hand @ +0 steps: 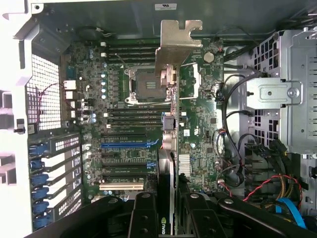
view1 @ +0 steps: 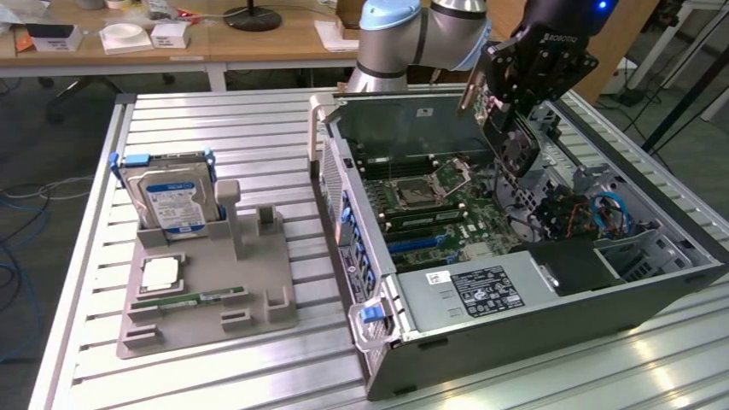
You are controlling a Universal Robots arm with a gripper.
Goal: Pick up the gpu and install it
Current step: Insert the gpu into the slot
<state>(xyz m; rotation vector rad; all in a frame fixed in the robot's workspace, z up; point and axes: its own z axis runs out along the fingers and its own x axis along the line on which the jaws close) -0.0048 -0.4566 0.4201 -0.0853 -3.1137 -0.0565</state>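
Note:
My gripper (view1: 515, 107) hangs over the open computer case (view1: 547, 316), shut on the gpu (view1: 510, 137). The card hangs edge-down above the motherboard (view1: 433, 201), near the case's far wall. In the wrist view the gpu (hand: 168, 163) shows edge-on between my black fingers (hand: 143, 215), its silver end bracket (hand: 177, 44) pointing away from the camera. My gripper (hand: 171, 210) clamps the card from both sides. Below it lie the motherboard (hand: 124, 94) and its blue expansion slot (hand: 126, 145). The card is clear of the board and touches no slot.
A grey fixture (view1: 205, 290) in the exterior view's left holds a hard drive (view1: 171, 201), a processor chip (view1: 160, 273) and a memory stick (view1: 188, 301). Inside the case are a metal drive cage (hand: 282, 89) and loose cables (hand: 262, 191). The power supply (view1: 484, 290) fills the near end.

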